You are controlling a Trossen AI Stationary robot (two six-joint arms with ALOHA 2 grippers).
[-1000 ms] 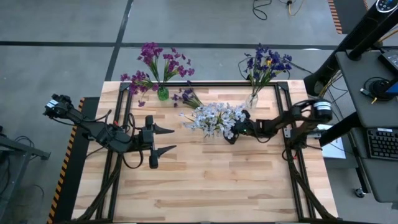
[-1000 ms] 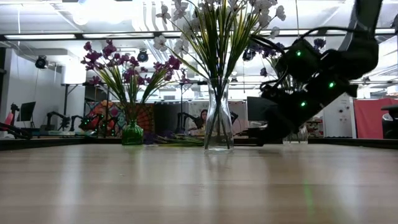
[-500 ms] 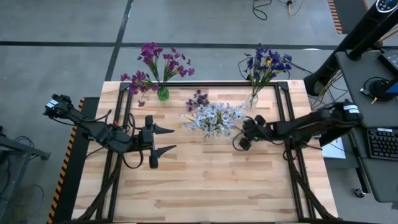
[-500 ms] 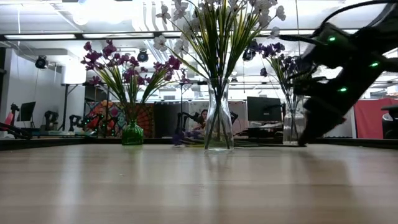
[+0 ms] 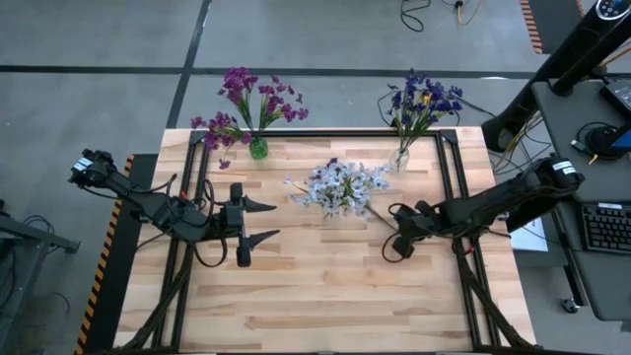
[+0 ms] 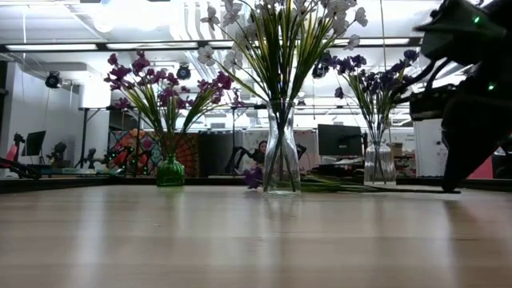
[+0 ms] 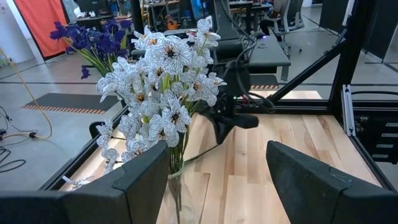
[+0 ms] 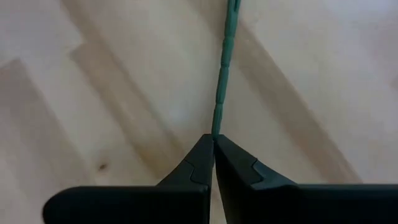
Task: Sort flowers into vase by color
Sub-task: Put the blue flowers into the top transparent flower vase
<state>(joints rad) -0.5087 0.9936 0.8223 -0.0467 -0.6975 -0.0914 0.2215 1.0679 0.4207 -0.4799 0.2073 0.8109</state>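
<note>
Three vases stand along the far half of the table: a green one with magenta flowers (image 5: 258,148), a clear one with blue flowers (image 5: 399,158), and a clear one with white flowers (image 5: 340,187) in the middle. A loose purple flower (image 6: 254,177) lies on the table behind the white vase, its thin green stem (image 6: 384,189) running toward the right. My right gripper (image 5: 398,247) is shut on that stem's free end. My left gripper (image 5: 264,222) hangs open left of the white vase, touching nothing. My right gripper pinches the bare end of the green stem (image 8: 216,127) between its two fingertips (image 8: 199,163). The fingers slant steeply down from the table's right side, roughly in line with the stem. The stem runs low along the table away from the fingers, and the bloom end lies on the wood.
A black metal frame (image 5: 449,158) runs round the table's far and side edges. The near half of the wooden tabletop (image 5: 315,296) is bare. Beyond the table are desks, screens and a person seated far off (image 6: 262,152).
My right gripper has drawn back toward the table's right and near edges, rising a little and tipping more steeply down, still shut. It has dragged the purple flower by its stem along the table; the bloom has slid from left of the white vase to behind it.
</note>
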